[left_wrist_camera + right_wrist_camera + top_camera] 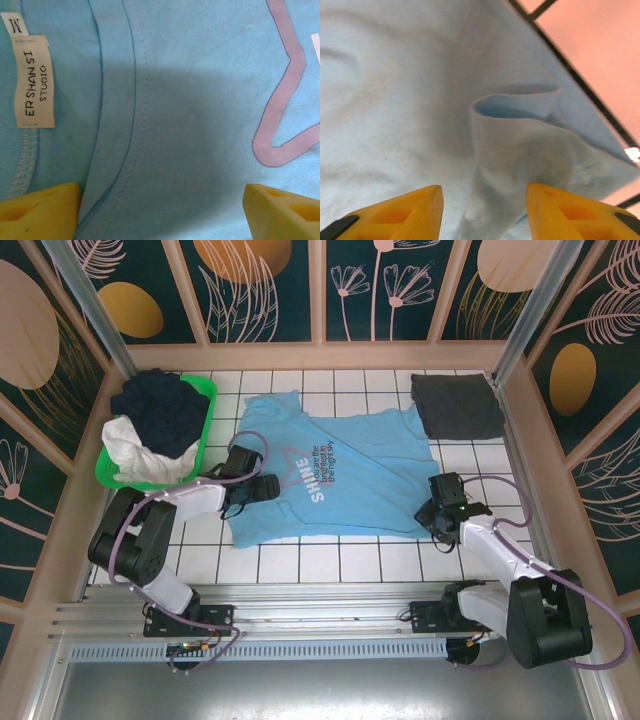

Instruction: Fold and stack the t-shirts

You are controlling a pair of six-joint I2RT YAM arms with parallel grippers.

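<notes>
The light blue t-shirt [345, 465] with the "SHINE" print lies spread on the tiled table. A plain dark grey t-shirt [457, 405] lies folded at the back right. My left gripper [262, 488] hangs low over the blue shirt's neckline. In the left wrist view its jaws [161, 200] stand wide open above the collar seam [134, 100], close to the neck label [34, 80]. My right gripper [437, 515] is at the blue shirt's near right corner. There it is open [484, 200], and a raised fold of blue cloth [515, 150] stands between the fingers without being pinched.
A green plastic basket [205, 435] with dark and white clothes stands at the back left, close to the left arm. Patterned walls enclose the table on three sides. Bare white tiles [330, 560] show along the near edge, in front of the shirt.
</notes>
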